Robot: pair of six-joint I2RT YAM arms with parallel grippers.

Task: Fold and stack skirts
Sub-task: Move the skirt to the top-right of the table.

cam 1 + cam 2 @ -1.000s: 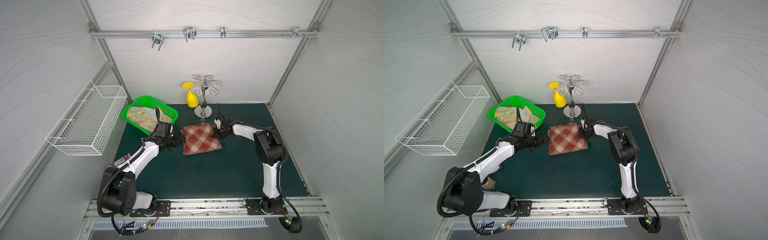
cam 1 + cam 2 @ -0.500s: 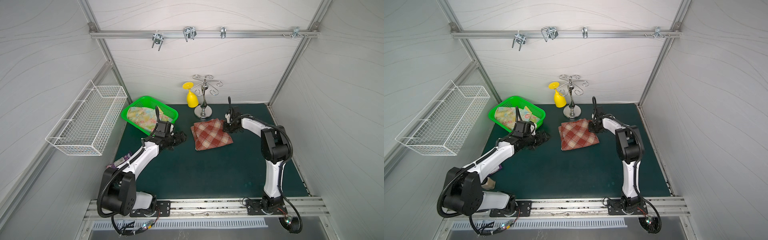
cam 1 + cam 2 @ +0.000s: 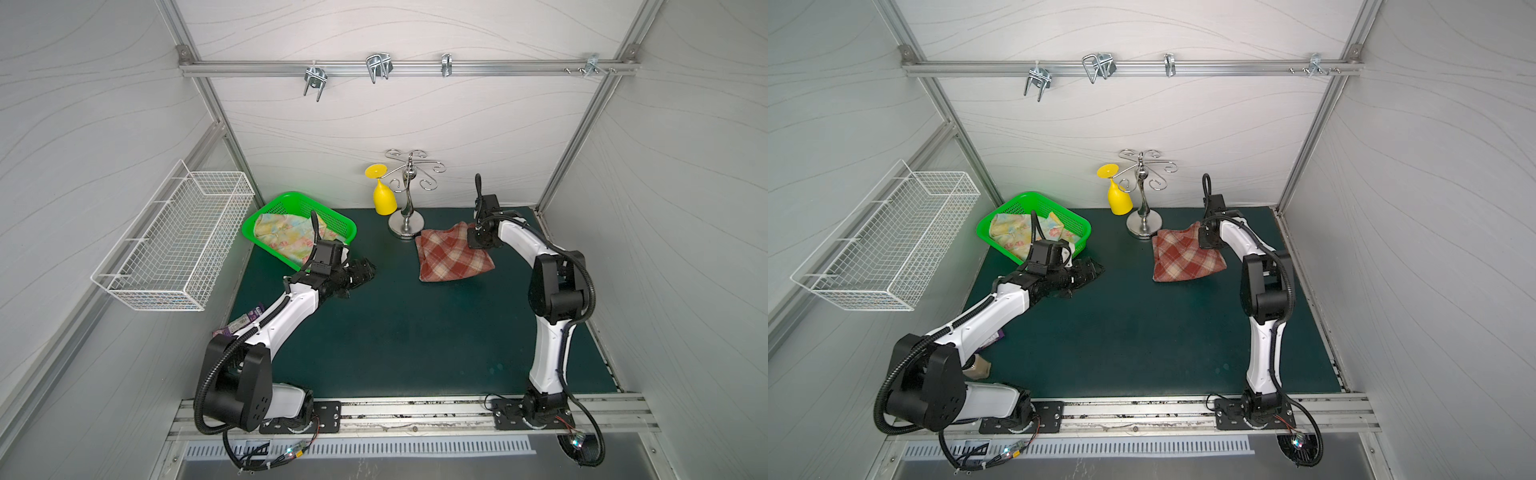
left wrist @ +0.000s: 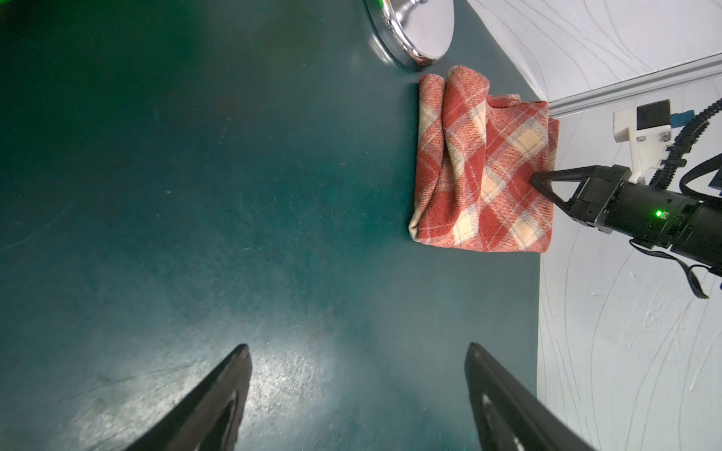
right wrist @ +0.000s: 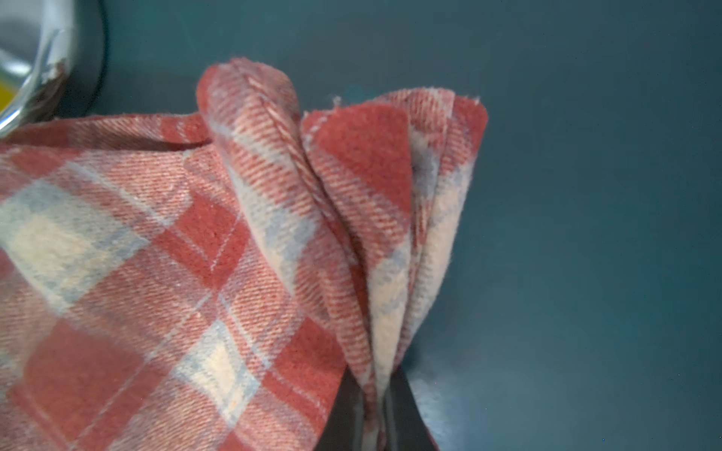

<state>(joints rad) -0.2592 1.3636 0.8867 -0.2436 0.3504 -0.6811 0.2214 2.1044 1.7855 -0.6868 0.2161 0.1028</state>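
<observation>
Red-brown plaid skirt (image 5: 136, 254) filled the right wrist view, clamped in our right gripper (image 5: 375, 390); only in both top views, centre-left, we saw the floral skirt (image 3: 286, 239); our left gripper (image 4: 356, 347) gaped empty.

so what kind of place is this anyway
Most likely a robot lab test cell: white panel walls on an aluminium frame, two white-and-black robot arms bolted to a metal rail, and props: a green plastic basket, a red-brown plaid skirt.
</observation>
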